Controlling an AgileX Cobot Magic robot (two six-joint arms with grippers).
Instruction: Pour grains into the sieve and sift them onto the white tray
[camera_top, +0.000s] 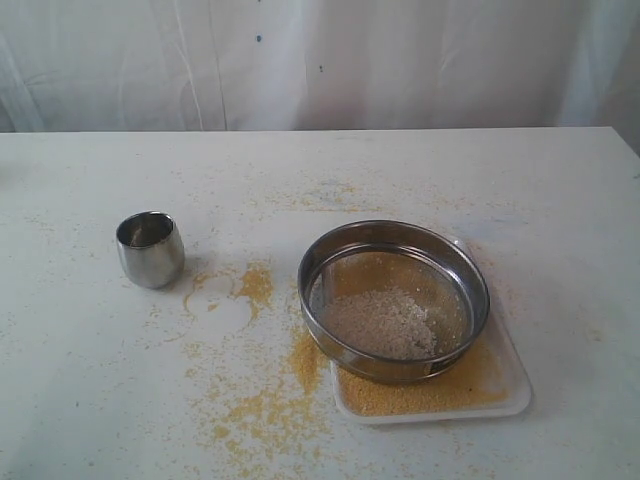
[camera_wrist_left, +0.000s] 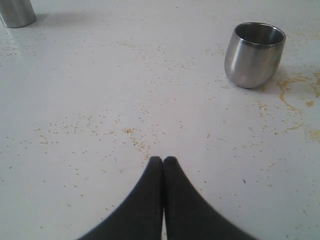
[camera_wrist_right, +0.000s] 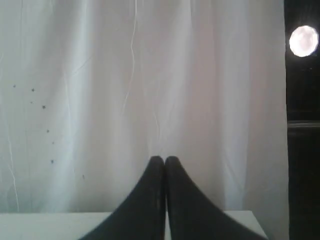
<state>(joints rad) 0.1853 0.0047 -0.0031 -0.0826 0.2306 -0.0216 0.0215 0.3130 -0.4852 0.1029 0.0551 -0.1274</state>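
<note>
The round steel sieve (camera_top: 393, 300) rests on the white tray (camera_top: 515, 400) at the right of the exterior view. Pale beige coarse bits (camera_top: 385, 320) lie heaped on its mesh, and yellow grains (camera_top: 420, 392) cover the tray under and in front of it. A small rounded steel cup (camera_top: 150, 248) stands upright to the left, also in the left wrist view (camera_wrist_left: 254, 54). My left gripper (camera_wrist_left: 163, 159) is shut with nothing in it, low over the bare table, apart from the cup. My right gripper (camera_wrist_right: 164, 158) is shut, empty, facing the white curtain. Neither gripper shows in the exterior view.
Spilled yellow grains (camera_top: 255, 400) are scattered over the white tabletop between cup and tray, with thicker patches (camera_top: 256, 283) beside the sieve. A second steel object (camera_wrist_left: 16, 12) stands at the corner of the left wrist view. A white curtain (camera_top: 320, 60) hangs behind the table.
</note>
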